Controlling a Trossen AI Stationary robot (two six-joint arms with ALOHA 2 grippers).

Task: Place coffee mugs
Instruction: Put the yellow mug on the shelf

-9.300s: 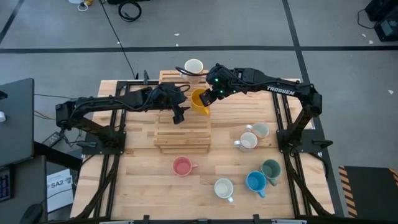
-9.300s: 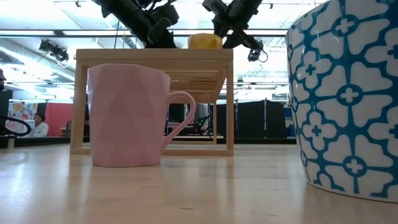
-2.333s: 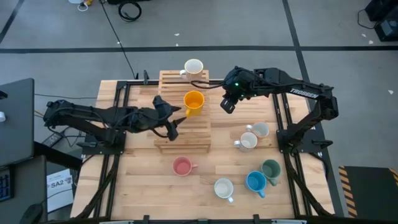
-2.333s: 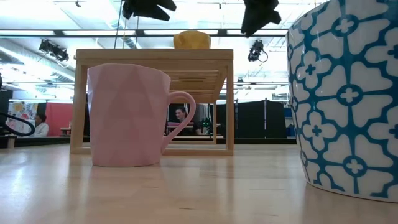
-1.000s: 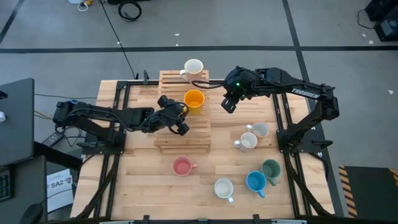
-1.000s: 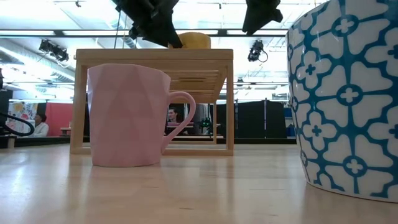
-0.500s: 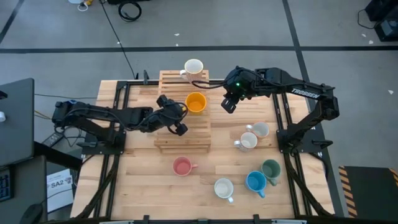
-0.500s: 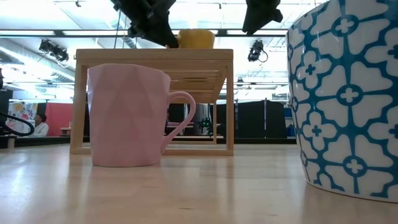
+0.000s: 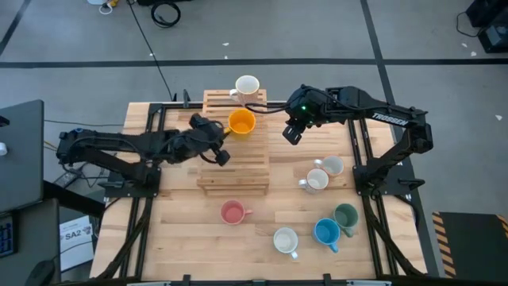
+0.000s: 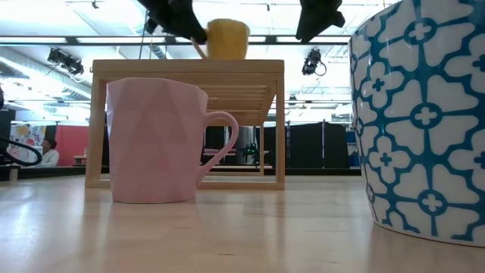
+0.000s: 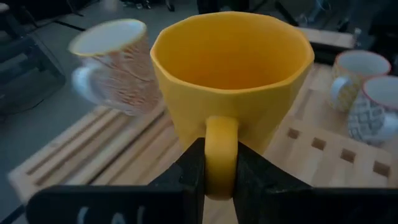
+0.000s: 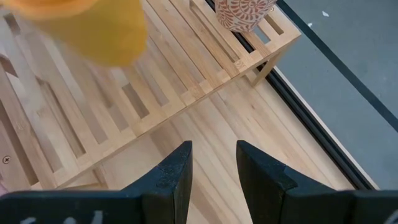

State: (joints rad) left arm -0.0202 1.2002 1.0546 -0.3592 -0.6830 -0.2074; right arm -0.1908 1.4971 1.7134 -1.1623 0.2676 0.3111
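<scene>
The orange mug [image 9: 241,121] hangs upright just above the wooden slatted rack [image 9: 232,163], with my left gripper [image 9: 225,132] shut on its handle. In the low view the orange mug [image 10: 227,38] is clear of the rack's top [image 10: 189,68]. A patterned white mug [image 9: 247,86] stands on the rack's far end. My right gripper [image 9: 292,131] hovers open beside the rack's right side, with nothing between its fingers [image 12: 177,168]. My left gripper pinches the orange mug's handle [image 11: 221,146] between its two fingers [image 11: 193,171], one on each flat side of the loop. The fingers come from the table's left and a little near side, slanting slightly down. The mug is lifted clear of the rack, upright, mouth up.
On the table in front of the rack stand a pink mug [image 9: 232,212], a cream mug [image 9: 285,239], a blue patterned mug [image 9: 326,232] and a dark green mug [image 9: 346,215]. Two pale mugs [image 9: 317,180] stand to the rack's right.
My left gripper has risen and drawn toward the table's far left, taking the orange mug with it. The mug, which stood on the rack's top, now hangs upright clear of it. My right arm has risen and moved toward the table's right.
</scene>
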